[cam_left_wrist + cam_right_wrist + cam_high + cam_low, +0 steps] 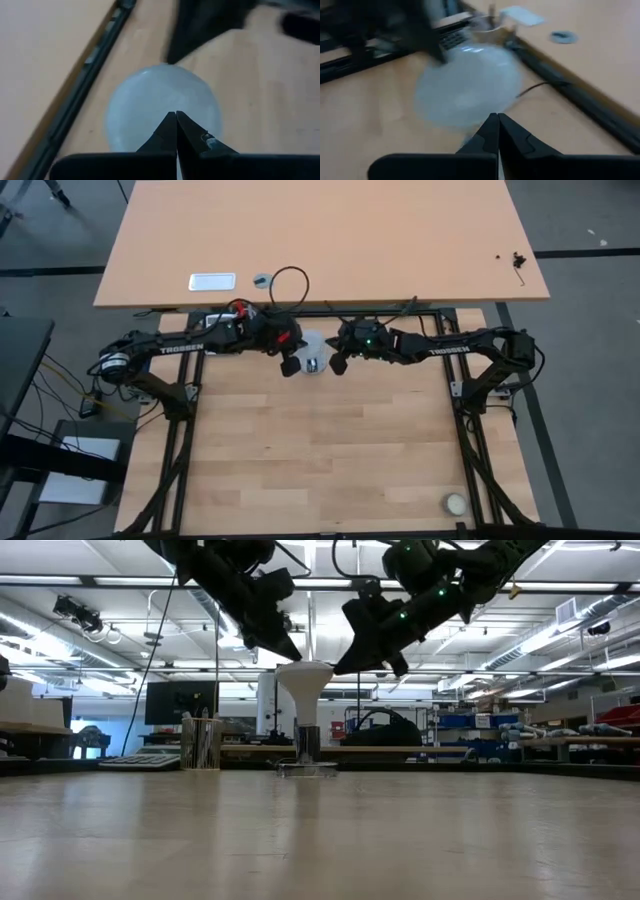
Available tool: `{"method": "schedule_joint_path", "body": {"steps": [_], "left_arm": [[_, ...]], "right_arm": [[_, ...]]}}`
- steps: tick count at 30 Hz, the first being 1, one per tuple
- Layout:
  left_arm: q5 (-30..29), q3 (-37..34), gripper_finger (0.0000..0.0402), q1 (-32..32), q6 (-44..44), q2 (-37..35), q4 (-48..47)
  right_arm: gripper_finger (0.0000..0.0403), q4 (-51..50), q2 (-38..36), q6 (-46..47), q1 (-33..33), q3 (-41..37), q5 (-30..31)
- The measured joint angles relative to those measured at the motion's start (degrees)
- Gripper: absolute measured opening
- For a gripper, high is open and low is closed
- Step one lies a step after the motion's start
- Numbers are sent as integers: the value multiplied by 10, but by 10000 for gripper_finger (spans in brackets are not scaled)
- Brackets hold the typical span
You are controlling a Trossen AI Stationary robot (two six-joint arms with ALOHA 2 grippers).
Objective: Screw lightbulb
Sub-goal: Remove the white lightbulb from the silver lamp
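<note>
The lightbulb point(305, 690) stands upright at the middle of the table's far side. Its white globe is on top, and its grey screw base point(307, 740) sits in the silver socket disc point(307, 769). My left gripper point(291, 367) is shut and slants down at the globe's upper left. My right gripper point(338, 365) is also shut and slants down at the globe's upper right. The globe fills the left wrist view point(150, 100) and the right wrist view point(465, 90) just beyond the shut fingertips. My left gripper has its shut fingertips point(294, 653) at the left of the globe's top point(301, 664), slanting down from the table's left. Whether they touch the glass I cannot tell. My right gripper has its shut fingertips point(342, 666) beside the globe's upper right edge point(331, 668), slanting down from the table's right. Whether they touch it I cannot tell.
A small cream ball point(455, 503) lies at the near right corner. Just behind the bulb runs the black frame rail point(400, 310) with a cable loop point(290, 280). Beyond it a second table holds a white plate point(212, 281) and a grey disc point(262, 279).
</note>
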Motion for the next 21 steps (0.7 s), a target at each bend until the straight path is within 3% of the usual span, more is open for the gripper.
{"method": "schedule_joint_path", "body": {"steps": [10,21], "left_arm": [[22,5,0,-13,0,-3,11],[8,31,0,12,9,-6,15]], "right_arm": [[12,-20,-8,4,-32,0,9],[15,-45,-61,-23,-16,0,-7]]}}
